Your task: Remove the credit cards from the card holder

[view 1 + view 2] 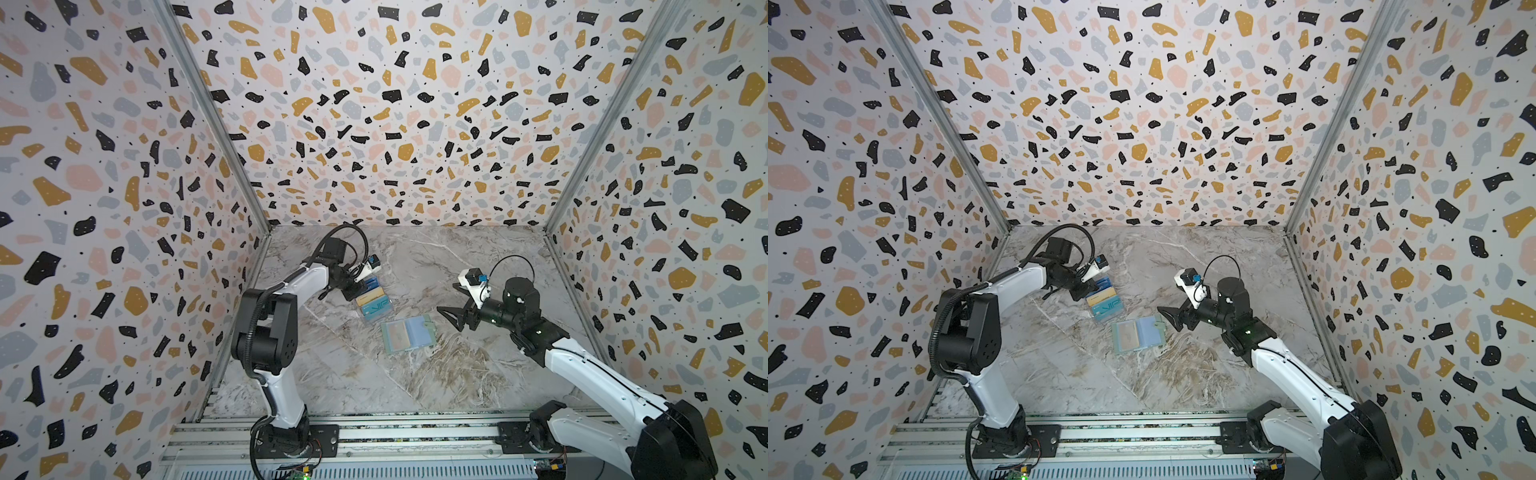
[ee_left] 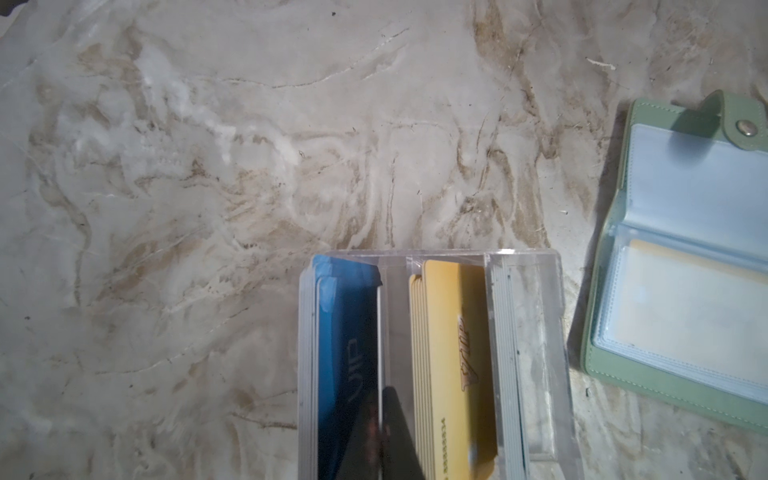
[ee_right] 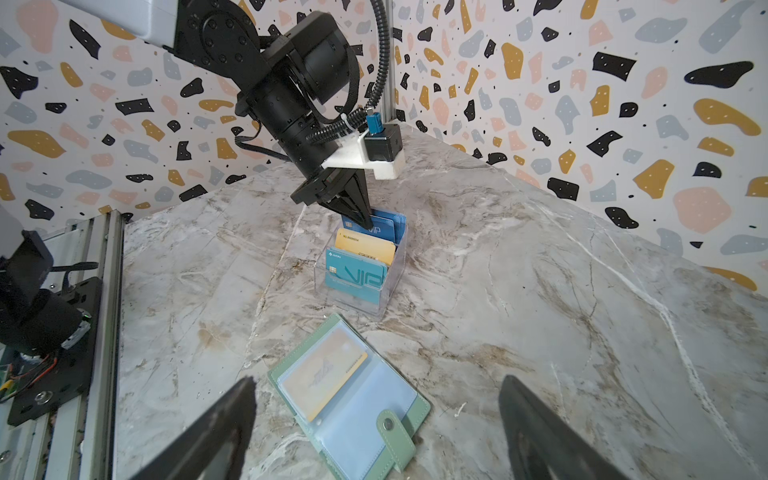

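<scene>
Left gripper [image 3: 368, 222] is pinching the dark blue card [image 3: 384, 230] in the clear stand [image 3: 392, 282]; wide-open right gripper [image 1: 449, 319], hovering at the card holder's [image 3: 397, 444] three o'clock, is staying clear of it and the sleeved tan-gold card [image 3: 324, 372].

Under the left gripper [image 3: 368, 222] stands a clear tiered plastic stand [image 3: 390, 291], with a dark blue plastic card [image 3: 382, 230] in the tier at the gripper's tip, tan-gold cards [image 3: 365, 249] in the next and teal cards [image 3: 353, 278] in the farthest. Beyond the stand, before the right gripper [image 1: 448, 318], lies the mint-green folding card holder [image 3: 405, 446], one tan-gold card [image 3: 324, 372] in its sleeve.
</scene>
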Tool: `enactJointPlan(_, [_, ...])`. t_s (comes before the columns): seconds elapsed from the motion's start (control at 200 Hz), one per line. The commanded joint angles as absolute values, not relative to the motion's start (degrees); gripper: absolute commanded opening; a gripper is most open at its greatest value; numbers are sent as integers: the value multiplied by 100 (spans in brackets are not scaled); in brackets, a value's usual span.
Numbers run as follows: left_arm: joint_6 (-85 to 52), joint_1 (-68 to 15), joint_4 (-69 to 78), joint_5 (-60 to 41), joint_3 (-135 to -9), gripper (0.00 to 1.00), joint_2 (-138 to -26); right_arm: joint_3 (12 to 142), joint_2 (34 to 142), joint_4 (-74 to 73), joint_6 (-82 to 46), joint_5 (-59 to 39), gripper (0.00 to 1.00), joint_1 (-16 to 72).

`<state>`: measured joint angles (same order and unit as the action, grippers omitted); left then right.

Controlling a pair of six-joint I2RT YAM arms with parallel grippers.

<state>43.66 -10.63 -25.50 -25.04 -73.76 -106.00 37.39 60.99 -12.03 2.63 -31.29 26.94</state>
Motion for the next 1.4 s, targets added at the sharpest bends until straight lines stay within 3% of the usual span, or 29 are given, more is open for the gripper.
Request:
enactJointPlan(0.0, [4268,-1080,-2382,-2549,-7415,6,-10702,3709,5925,-1279,287,-3146,91,2671])
enactJointPlan(0.596, [3976,-1125,-2157,-2500,-7445,22,-10734,3735,5924,-1272,299,-3149,92,2672])
enactJointPlan(1.396, [3504,-1131,-1522,-2080,-7218,27,-10220,3788,6082,-1235,151,-2972,92,2670])
